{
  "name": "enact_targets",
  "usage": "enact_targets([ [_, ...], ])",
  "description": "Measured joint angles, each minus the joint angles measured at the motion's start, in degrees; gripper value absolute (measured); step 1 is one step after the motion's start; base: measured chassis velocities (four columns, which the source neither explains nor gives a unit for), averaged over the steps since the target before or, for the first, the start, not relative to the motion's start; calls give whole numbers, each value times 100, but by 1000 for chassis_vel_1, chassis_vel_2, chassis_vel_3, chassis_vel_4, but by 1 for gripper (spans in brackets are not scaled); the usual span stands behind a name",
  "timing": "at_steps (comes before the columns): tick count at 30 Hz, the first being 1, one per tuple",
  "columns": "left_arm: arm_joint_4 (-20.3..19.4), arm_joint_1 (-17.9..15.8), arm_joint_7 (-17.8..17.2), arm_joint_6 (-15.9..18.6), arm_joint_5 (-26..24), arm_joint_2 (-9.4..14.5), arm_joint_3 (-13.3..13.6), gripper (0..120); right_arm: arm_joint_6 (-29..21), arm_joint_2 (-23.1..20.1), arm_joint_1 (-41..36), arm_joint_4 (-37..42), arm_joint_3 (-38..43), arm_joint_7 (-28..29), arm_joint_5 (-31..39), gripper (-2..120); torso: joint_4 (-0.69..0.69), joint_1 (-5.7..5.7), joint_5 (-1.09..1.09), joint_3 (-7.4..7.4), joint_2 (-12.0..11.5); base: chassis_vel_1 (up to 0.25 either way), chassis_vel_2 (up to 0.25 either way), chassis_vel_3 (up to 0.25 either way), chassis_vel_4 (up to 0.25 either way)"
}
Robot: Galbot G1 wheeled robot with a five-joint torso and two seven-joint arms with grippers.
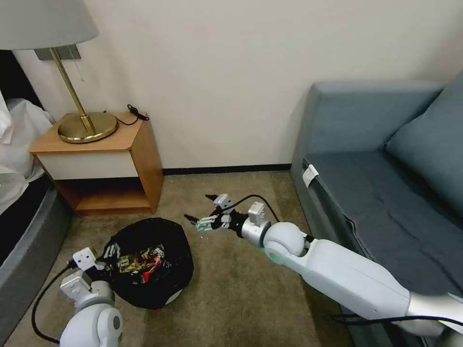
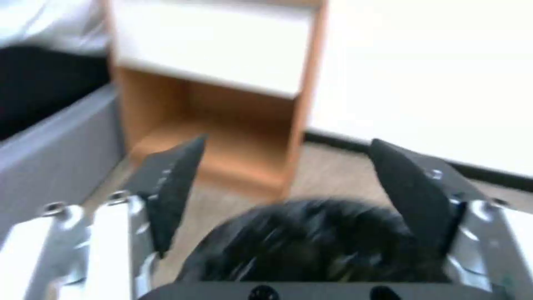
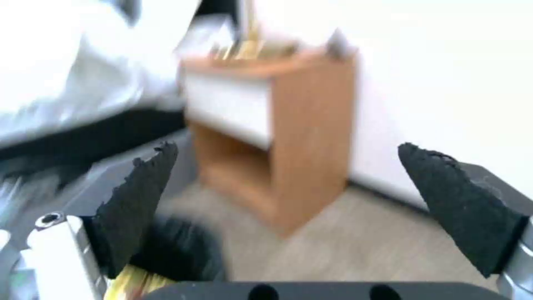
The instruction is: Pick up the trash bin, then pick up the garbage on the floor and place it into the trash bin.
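Hovering left gripper jaws spread, trash bin [image 1: 149, 262] below, right gripper beside it

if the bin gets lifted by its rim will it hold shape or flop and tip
The trash bin probably keeps its shape, since a rigid white wall shows below the bag. The crinkly black liner looks slippery and may slide. It seems light, holding a few wrappers, so it could tilt.

Small round white bin w/ black bag liner [image 1: 149, 262] on carpet, front of wooden nightstand [image 1: 103, 161]; grey sofa [image 1: 386, 183] right; brass-base lamp [image 1: 87, 126] on nightstand; bed [image 1: 21, 193] left
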Motion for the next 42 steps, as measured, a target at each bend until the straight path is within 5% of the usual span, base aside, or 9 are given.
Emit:
enact_targets([
  [2,-151,94,378,-224,111,1,22,95,134,-34,-520,511,842,218,-202,100,-1,0,1,0,0,0,0,0,0],
  [9,-396,234,506,-287,268,35,106,100,60,143,-1932,1681,2746,568,-840,100,-2,0,0,0,0,0,0,0,0],
  [13,-542,380,524,-316,331,151,222,100,-4,526,-3150,2469,3930,742,-1617,100,-1,0,-2,0,0,0,0,0,0],
  [16,-656,498,625,-394,455,243,369,100,-191,1413,-4461,3080,4464,1088,-2553,100,-4,0,1,-1,0,0,0,0,0],
  [26,-641,558,564,-472,589,466,517,100,52,2722,-5541,3236,4406,1221,-4194,100,0,0,-3,0,-1,0,0,0,0],
  [42,-547,532,310,-452,663,474,676,100,194,2870,-5759,3052,4260,1342,-4404,100,0,0,-1,0,0,0,0,0,0],
])
